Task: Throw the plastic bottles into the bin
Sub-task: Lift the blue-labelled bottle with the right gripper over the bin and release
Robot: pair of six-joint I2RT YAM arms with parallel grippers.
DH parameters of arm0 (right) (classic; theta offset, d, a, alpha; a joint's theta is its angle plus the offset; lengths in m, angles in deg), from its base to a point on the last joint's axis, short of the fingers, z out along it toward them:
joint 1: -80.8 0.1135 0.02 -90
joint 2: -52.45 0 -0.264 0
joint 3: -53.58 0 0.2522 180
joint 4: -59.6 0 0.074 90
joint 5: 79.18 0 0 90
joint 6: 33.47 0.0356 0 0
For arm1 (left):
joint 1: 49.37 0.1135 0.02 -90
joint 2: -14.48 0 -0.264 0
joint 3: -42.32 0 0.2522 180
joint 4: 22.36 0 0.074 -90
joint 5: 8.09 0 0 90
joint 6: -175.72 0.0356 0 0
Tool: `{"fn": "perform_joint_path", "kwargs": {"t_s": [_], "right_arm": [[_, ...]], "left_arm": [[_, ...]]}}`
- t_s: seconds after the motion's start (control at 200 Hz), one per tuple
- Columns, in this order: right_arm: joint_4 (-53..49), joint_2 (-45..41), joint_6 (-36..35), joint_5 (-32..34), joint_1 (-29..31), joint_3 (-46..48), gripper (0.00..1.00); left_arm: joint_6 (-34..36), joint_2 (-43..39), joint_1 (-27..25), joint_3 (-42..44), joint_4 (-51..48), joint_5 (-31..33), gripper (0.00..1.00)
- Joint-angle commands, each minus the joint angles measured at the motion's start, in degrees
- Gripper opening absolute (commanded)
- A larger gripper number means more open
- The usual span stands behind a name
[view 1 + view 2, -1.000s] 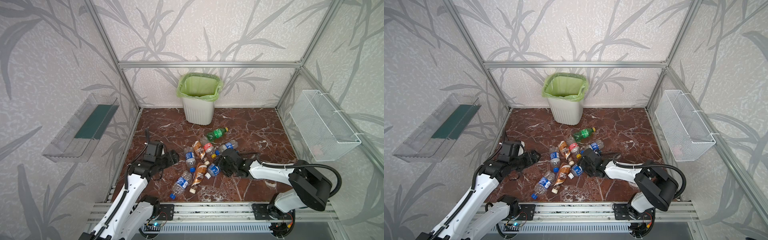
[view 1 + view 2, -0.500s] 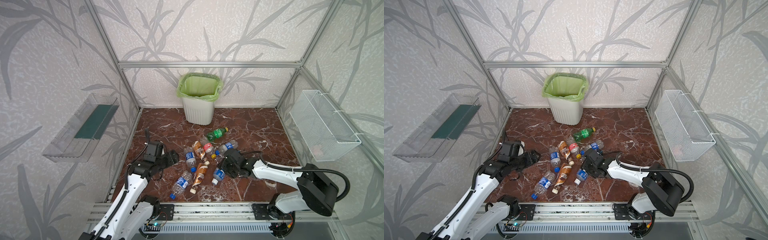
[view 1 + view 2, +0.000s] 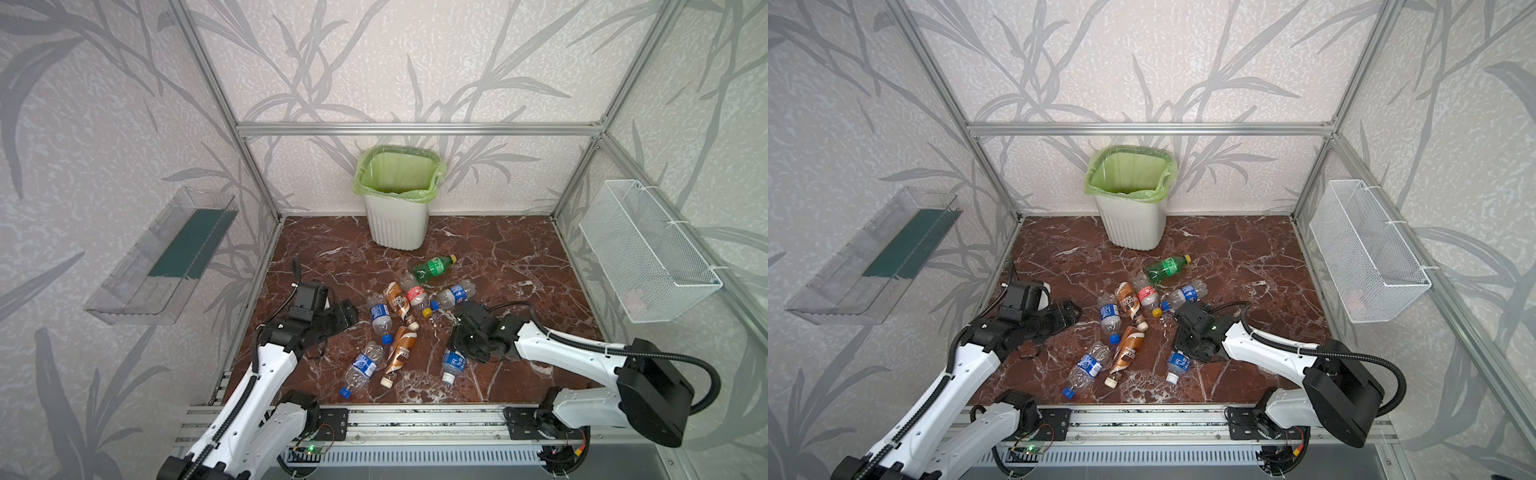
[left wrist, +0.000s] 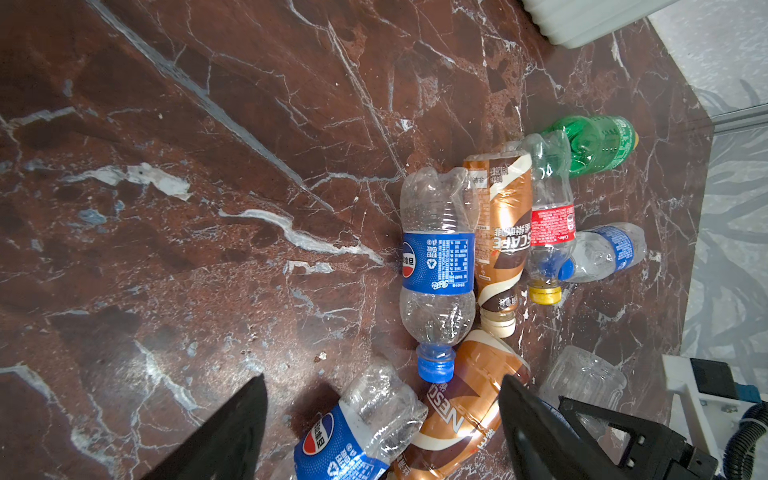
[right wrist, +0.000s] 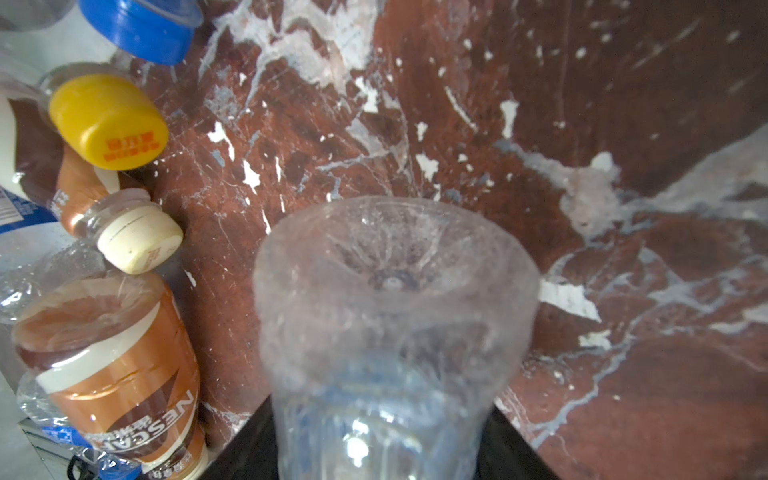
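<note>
Your left gripper (image 4: 382, 377) hovers at the left edge of the bottle heap, its fingers (image 4: 232, 428) spread wide with nothing between them. Next to it lie the far Pepsi bottle (image 3: 380, 311) and the near Pepsi bottle (image 3: 363, 365), both clear with blue caps. The left wrist view shows the red-white-blue globe and Chinese characters on each blue label.

Lying against them are the far Nescafé bottle (image 3: 397, 298), where you can read "SCAFE", and the near Nescafé bottle (image 3: 401, 349), lettered "NESCAF" in the right wrist view. Both are brown-wrapped with cream caps. The red-labelled bottle (image 3: 415, 293) rests against the far Nescafé one. Its white print is too small to read, but its yellow cap (image 5: 108, 120) carries red Chinese characters.

At the back wall stands the bin (image 3: 397, 224), upright, lined in light green, well apart from the heap. The green bottle (image 3: 434, 266) and a blue-labelled bottle (image 3: 455, 294) lie further right, their labels unreadable.

Your right gripper (image 5: 380, 444) has its fingers (image 5: 245, 457) pinching the held bottle (image 3: 453, 363), which is clear and blue-labelled, with its white cap towards the front rail. Its writing cannot be made out.
</note>
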State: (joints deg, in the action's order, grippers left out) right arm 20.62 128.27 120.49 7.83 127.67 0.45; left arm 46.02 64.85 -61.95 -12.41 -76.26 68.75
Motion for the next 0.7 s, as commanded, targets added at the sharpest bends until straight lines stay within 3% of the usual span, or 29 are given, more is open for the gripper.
{"fn": "perform_joint_path", "kwargs": {"t_s": [0.0, 0.185, 0.31, 0.4, 0.455, 0.575, 0.6, 0.695], "right_arm": [[-0.35, -1.49, -6.37, 1.50, -0.25, -2.94, 0.63], [1.01, -3.57, -17.82, 7.79, -0.86, -12.18, 0.62], [1.87, 1.29, -31.93, 9.18, -5.13, -31.41, 0.62], [1.96, 11.99, -40.93, 8.59, -9.47, -59.85, 0.65], [-1.99, 22.38, -42.36, 8.40, -11.47, -81.05, 0.71], [-22.14, 54.22, -37.10, 9.43, -15.15, -141.44, 0.90], [-21.15, 53.25, -34.29, 8.04, -16.48, -138.19, 1.00], [-11.24, 39.55, -32.79, 8.78, -17.41, -107.95, 0.99]], "left_arm": [[-0.38, 0.12, 0.00, -2.17, -0.07, 0.60, 0.87], [-0.07, 0.39, -0.03, -2.69, 0.07, 1.58, 0.87], [0.33, 1.65, 0.00, -4.62, -0.45, 1.55, 0.87], [0.01, 2.01, 0.10, -5.95, -0.23, 1.36, 0.87], [-0.54, 2.42, 0.14, -6.55, 0.07, 1.02, 0.87], [-1.69, 2.97, 0.27, -8.28, -0.37, 0.33, 0.87], [-1.69, 2.83, 0.21, -8.62, -0.61, 0.24, 0.87], [-1.97, 1.51, 0.32, -8.92, -0.97, 0.57, 0.87]]}}
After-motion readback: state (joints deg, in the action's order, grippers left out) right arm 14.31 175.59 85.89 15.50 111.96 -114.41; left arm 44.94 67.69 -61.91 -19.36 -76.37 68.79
